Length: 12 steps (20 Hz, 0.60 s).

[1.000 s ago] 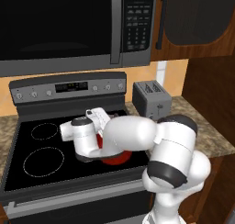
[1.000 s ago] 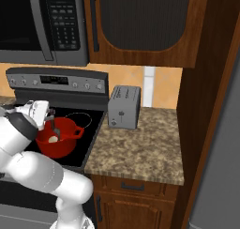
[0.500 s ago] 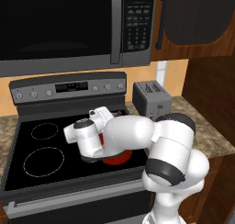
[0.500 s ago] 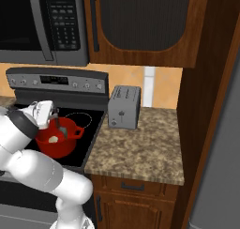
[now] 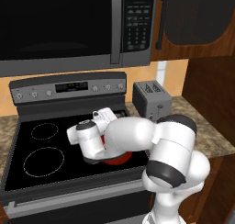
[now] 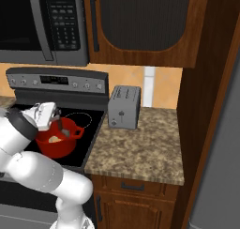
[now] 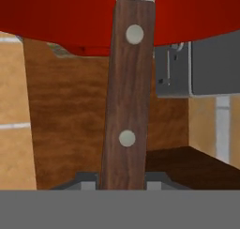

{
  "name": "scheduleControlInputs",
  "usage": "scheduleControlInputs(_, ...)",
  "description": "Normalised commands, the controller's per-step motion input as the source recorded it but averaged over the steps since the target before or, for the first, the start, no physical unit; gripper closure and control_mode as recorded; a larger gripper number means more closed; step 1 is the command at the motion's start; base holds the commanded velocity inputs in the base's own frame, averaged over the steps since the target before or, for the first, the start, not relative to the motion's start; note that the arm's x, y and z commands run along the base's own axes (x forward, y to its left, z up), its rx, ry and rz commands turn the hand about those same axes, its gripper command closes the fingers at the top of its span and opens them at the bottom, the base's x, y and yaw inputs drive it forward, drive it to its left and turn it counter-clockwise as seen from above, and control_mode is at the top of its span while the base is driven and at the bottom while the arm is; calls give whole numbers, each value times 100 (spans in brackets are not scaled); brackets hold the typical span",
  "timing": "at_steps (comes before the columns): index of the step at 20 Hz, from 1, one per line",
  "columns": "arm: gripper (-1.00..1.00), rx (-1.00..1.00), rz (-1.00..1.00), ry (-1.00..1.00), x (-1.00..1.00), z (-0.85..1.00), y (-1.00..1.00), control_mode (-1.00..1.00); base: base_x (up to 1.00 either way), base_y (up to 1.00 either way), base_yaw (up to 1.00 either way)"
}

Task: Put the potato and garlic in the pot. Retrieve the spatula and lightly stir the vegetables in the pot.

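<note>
Red pot (image 6: 57, 142) sits on the stove's right front burner, at eight o'clock from the toaster (image 6: 124, 107), with a tan potato (image 6: 56, 139) lump inside; garlic can't be made out. Stirring looks underway: the gripper (image 6: 58, 121) is pinched on the spatula (image 7: 126, 89) handle, angled into the pot.

We can read no text anywhere. The microwave keypad (image 5: 138, 23), at about one o'clock from the stove, carries rows of pale marks too small to make out. The stove's display (image 5: 71, 86) shows faint figures, blurred beyond reading. The toaster (image 6: 124, 106) bears no legible label.
</note>
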Motion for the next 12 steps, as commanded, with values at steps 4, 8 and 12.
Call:
scheduleControlInputs(4, 100, 6, -16, 0, -17, 1, 15, -100, 0, 0, 0)
scheduleControlInputs(8, 100, 4, -19, 0, 0, 33, 24, -100, 0, 0, 0)
scheduleControlInputs(12, 100, 4, -19, 0, 0, 53, 17, -100, 0, 0, 0)
